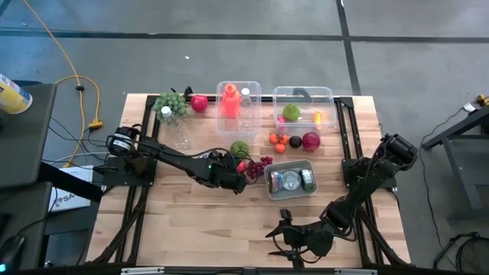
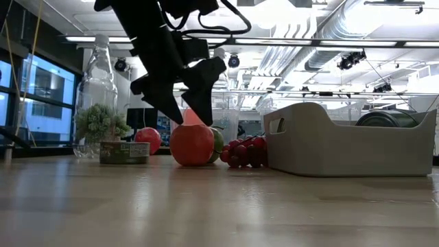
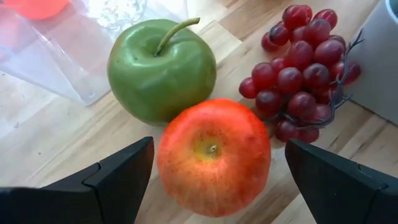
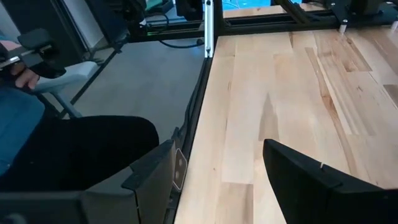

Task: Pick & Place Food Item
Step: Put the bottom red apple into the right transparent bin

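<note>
So the left gripper (image 3: pixel 214 168) is hanging right over the red apple (image 3: pixel 214 155), fingers spread wide and gripping nothing. In the left wrist view the apple sits dead centre between the two dark fingers (image 3: pixel 118 171), one on each side with bare table showing in the gaps, so no contact that I can see. The low view shows the same thing from the side: the fingertips are around the apple's top and the apple itself is resting on the table (image 1: pixel 191 221).

The bit that matters, I'd say, is that the apple is straight ahead of the gripper and roughly round, stem dimple facing up toward the camera, so there's no long axis to fuss over. It probably just needs to drop a touch and squeeze.

What's tight is the neighbours. A green apple (image 3: pixel 160 68) is just beyond the red one, looks like touching or nearly, and a bunch of red grapes (image 3: pixel 298 74) sits close beside it, near one finger.

The right gripper (image 4: pixel 214 180) is way off at the near table edge, partly open and empty, so the left arm is clearly the nearer one.
</note>
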Tool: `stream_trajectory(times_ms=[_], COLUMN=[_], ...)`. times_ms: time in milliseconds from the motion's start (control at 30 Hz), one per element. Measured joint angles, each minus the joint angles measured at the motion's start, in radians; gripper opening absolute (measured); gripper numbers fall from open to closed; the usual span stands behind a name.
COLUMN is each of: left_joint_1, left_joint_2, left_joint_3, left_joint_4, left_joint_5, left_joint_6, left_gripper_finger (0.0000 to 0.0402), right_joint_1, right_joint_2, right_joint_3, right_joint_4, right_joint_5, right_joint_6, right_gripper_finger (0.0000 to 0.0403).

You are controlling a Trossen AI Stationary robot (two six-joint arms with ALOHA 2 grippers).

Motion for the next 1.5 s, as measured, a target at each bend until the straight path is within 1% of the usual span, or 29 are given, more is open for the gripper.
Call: stream_trajectory(times_ms=[433, 767, 933, 1167, 1300, 1400, 1500], left_joint_1=[0.008, 0.009, 0.01, 0.009, 0.009, 0.01, 0.008], left_joint_2=[0.017, 0.065, 0.063, 0.077, 0.091, 0.091, 0.083], left_joint_3=[-0.001, 0.001, 0.002, 0.003, 0.003, 0.003, 0.003], left_joint_4=[-0.002, 0.027, 0.03, 0.033, 0.035, 0.038, 0.042], left_joint_5=[0.005, -0.005, 0.017, 0.014, 0.039, 0.09, 0.095], left_joint_6=[0.021, 0.031, 0.062, 0.073, 0.078, 0.111, 0.133], left_gripper_finger=[0.0351, 0.0351, 0.0351, 0.0351, 0.0351, 0.0341, 0.0314], right_joint_1=[0.0, 0.0, 0.0, -0.001, -0.001, -0.001, -0.001], right_joint_2=[0.0, 0.0, 0.0, 0.0, 0.0, 0.0, 0.0], right_joint_3=[0.0, 0.0, 0.0, 0.0, 0.0, 0.0, 0.0], right_joint_4=[0.0, -0.004, -0.008, -0.009, -0.009, -0.009, -0.009], right_joint_5=[-0.001, -0.002, -0.001, 0.001, 0.001, 0.001, 0.001], right_joint_6=[0.0, -0.001, -0.001, -0.001, -0.001, -0.001, -0.001], right_gripper_finger=[0.0232, 0.0232, 0.0232, 0.0232, 0.0232, 0.0232, 0.0232])
